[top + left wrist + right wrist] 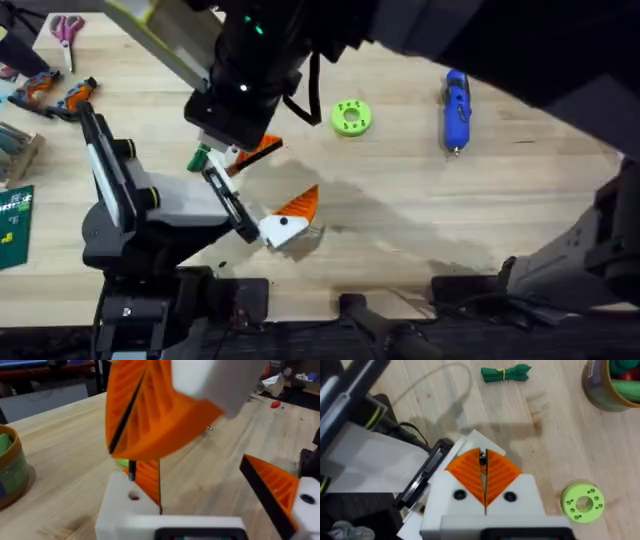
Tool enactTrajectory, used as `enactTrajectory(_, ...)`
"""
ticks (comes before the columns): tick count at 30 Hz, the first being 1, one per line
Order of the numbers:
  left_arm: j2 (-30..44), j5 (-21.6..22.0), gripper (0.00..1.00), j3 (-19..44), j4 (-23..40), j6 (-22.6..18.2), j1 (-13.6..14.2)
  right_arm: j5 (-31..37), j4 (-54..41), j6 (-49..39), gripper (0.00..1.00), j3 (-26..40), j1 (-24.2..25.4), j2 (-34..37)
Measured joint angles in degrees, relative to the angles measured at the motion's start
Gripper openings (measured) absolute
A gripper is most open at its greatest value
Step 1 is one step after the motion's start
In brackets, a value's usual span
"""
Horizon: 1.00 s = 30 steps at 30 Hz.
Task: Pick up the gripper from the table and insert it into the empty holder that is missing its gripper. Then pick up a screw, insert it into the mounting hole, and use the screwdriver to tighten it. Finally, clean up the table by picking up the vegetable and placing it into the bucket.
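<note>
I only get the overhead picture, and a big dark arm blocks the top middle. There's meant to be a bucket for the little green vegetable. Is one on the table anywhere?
Observer: Yes. The right wrist camera shows the bucket standing on the wood, apart from the vegetable, with bare table between them.
Operator: Is it empty, or is something already in it?
Observer: Not empty. A red item and a green item lie inside it. I cannot tell what they are.
</note>
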<state>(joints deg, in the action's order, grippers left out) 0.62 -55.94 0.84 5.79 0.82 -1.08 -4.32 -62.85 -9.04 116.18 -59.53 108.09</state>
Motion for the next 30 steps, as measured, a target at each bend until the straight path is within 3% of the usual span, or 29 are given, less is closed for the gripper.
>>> enactTrajectory(30,0.00,0.00,0.985,0.00,0.02,0.00,0.00,-0.02,1.29,0.24,0.006,-1.97,0.20,-0.02)
